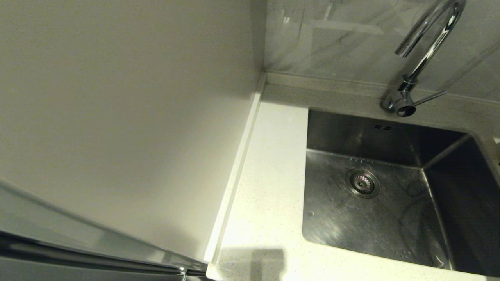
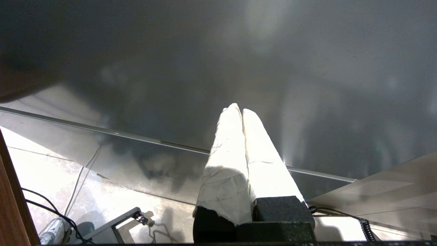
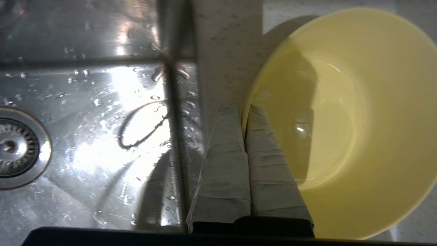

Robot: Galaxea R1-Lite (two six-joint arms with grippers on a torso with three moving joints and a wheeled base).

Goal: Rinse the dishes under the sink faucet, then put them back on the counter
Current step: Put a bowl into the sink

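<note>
Nearest the head camera, the counter runs as a pale speckled strip between the cream wall panel and the sink. No arm or bowl appears in this view. The sink basin shows its round strainer drain on the floor and two small overflow slots on the back wall. Behind the basin stands the faucet, its gooseneck arching over the sink, with the thin side lever pointing to the right at its base. A marbled tile wall closes the scene.

In the right wrist view, the right gripper has its taped fingers pinched on the rim of the pale yellow bowl, one finger inside the rim and the other outside. The bowl sits past the sink's right edge; whether its base rests on the counter cannot be judged from this angle. A little water glints in the bowl's bottom. The sink floor beside it is wet with droplets.

In the left wrist view, the left gripper is parked away from the sink, its white-wrapped fingers pressed together with nothing between them, facing a dark glossy panel above a tiled floor.
</note>
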